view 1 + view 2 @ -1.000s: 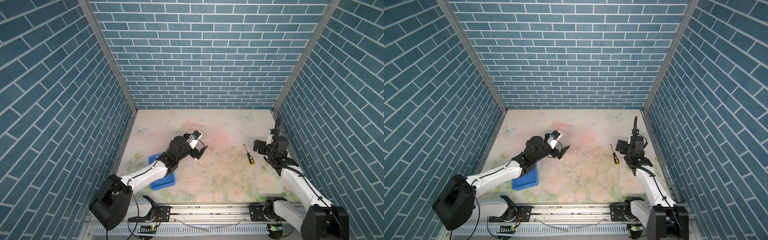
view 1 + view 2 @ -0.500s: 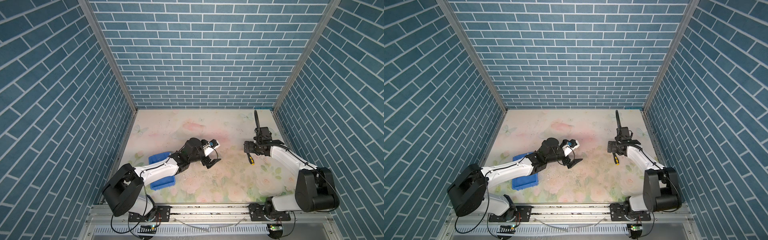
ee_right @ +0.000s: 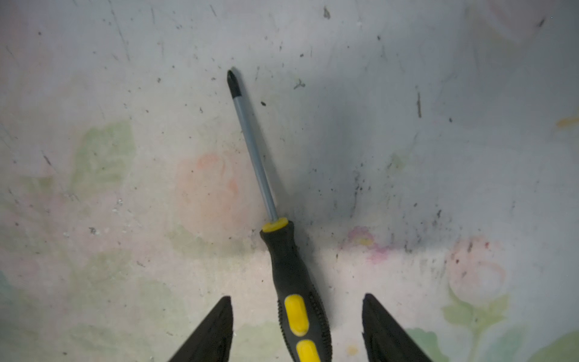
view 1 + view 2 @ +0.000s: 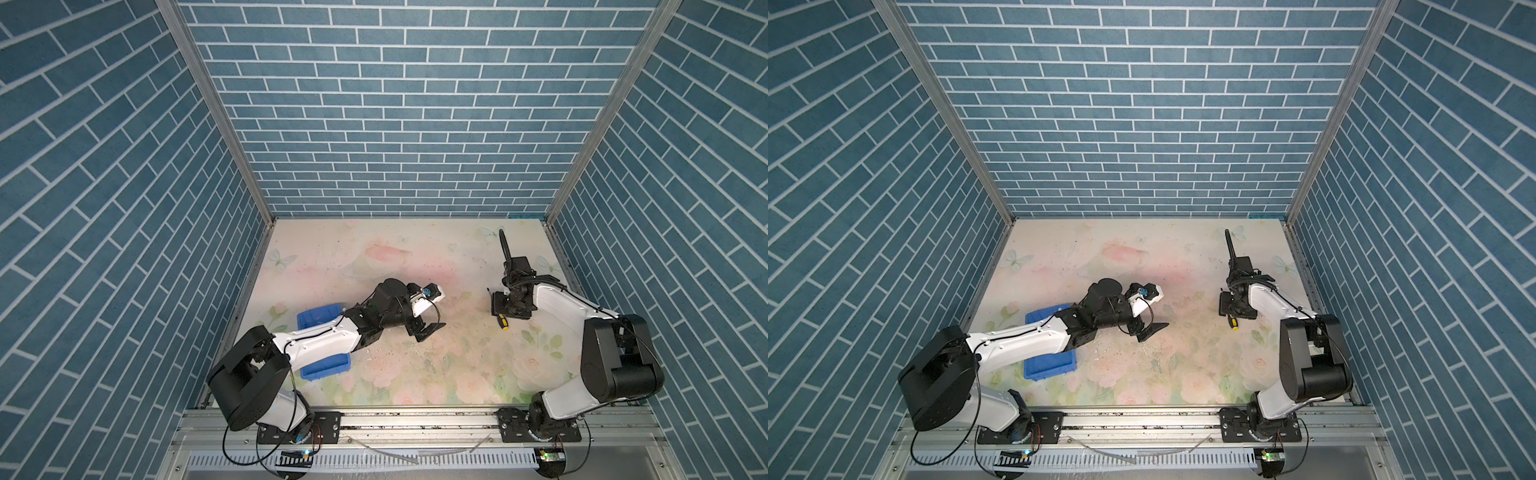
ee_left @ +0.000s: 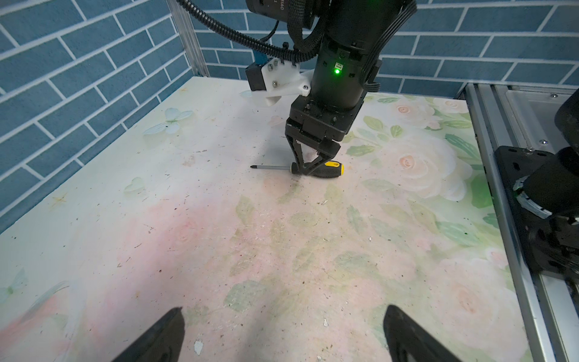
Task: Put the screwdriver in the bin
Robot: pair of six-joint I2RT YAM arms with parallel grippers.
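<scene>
- Screwdriver [image 3: 294, 282]: thin grey metal shaft with a dark cross tip; black ribbed handle, waisted behind a yellow collar, with yellow oval inlays.
- It lies flat on the table [image 3: 125, 188], its handle between the two fingers of the right gripper [image 3: 297, 296] and its shaft pointing out ahead of them.
- The right gripper's fingers are black, tapering wedges. They stand partly apart astride the handle with a gap showing on each side, so nothing is gripped.
- From the left wrist view, the right gripper [image 5: 305, 169] points straight down with its tips at table level.
- The table is a matt sheet printed with pale roses, leaves and butterflies, scuffed and flecked with dark grit.
- Left gripper [image 5: 282, 310]: jaws spread wide and empty, well above the bare table, facing the screwdriver [image 5: 326, 169] well ahead of it.
- Bin [image 4: 328, 365]: a shallow, glossy blue plastic rectangle with low walls. It sits behind the left gripper [image 4: 428, 328], partly under that arm's white link.
- Against a second ago, the right arm has swung in from beside the tool and come down over it, jaws narrowed.
- The left arm has stretched lower and further toward the middle.
- Screwdriver [image 4: 503, 322] and bin have kept their places.
</scene>
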